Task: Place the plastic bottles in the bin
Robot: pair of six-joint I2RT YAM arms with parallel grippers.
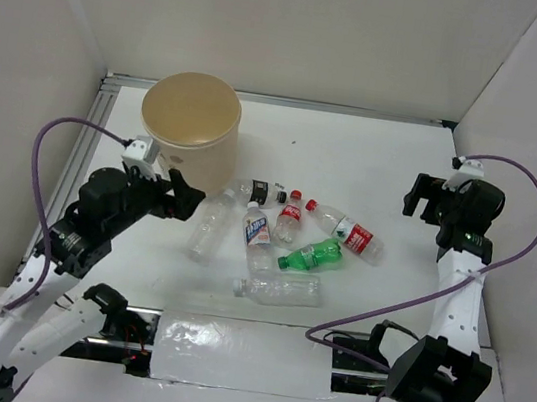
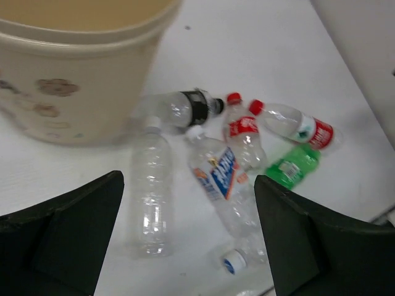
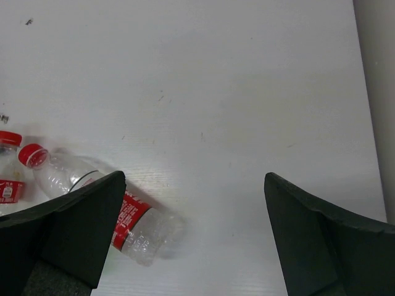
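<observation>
Several plastic bottles lie in a loose cluster mid-table: a clear unlabelled one (image 1: pixel 211 223) (image 2: pixel 151 191), a dark-labelled one (image 1: pixel 258 191) (image 2: pixel 185 108), a small red-labelled one (image 1: pixel 291 215) (image 2: pixel 242 132), a blue-and-white labelled one (image 1: pixel 259 230) (image 2: pixel 219 179), a green one (image 1: pixel 313 255) (image 2: pixel 293 165), a long red-capped one (image 1: pixel 350 231) (image 3: pixel 145 231) and a clear one nearest the arms (image 1: pixel 281 287). The tan bin (image 1: pixel 188 133) (image 2: pixel 74 74) stands upright behind them at the left. My left gripper (image 1: pixel 186 199) (image 2: pixel 188 234) hovers open just left of the cluster. My right gripper (image 1: pixel 429 193) (image 3: pixel 194 234) is open over bare table, right of the bottles.
White walls enclose the table on three sides, with a metal rail (image 1: pixel 77 162) along the left edge. Purple cables (image 1: pixel 55 144) loop from both arms. A strip of clear wrap (image 1: pixel 236 353) covers the near edge between the arm bases.
</observation>
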